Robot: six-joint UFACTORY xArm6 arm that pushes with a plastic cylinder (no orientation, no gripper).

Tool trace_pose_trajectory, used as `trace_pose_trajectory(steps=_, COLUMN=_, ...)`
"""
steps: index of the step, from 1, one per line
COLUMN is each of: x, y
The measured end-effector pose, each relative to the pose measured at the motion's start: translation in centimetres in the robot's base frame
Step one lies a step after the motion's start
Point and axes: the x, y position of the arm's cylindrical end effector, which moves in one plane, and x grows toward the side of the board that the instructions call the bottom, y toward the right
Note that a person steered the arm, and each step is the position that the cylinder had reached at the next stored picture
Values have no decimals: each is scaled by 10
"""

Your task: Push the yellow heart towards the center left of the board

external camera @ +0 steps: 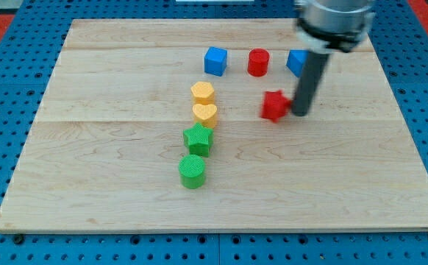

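The yellow heart (pixel 205 114) lies near the middle of the wooden board (pixel 89 147). A yellow hexagon (pixel 203 93) touches it on the upper side and a green star (pixel 198 138) sits just below it. My tip (pixel 301 112) is well to the right of the heart, close beside a red block (pixel 275 105) of unclear shape.
A green cylinder (pixel 192 171) stands below the star. A blue cube (pixel 215 61) and a red cylinder (pixel 258 62) sit near the top. Another blue block (pixel 296 62) is partly hidden behind the rod. A blue pegboard surrounds the board.
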Motion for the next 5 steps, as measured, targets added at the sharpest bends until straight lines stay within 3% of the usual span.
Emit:
trace_pose_trajectory(steps=1, x=15, y=-8)
trace_pose_trajectory(steps=2, x=58, y=-9)
trace_pose_trajectory(steps=3, x=70, y=-76)
trace_pose_trajectory(steps=5, x=-6, y=-119)
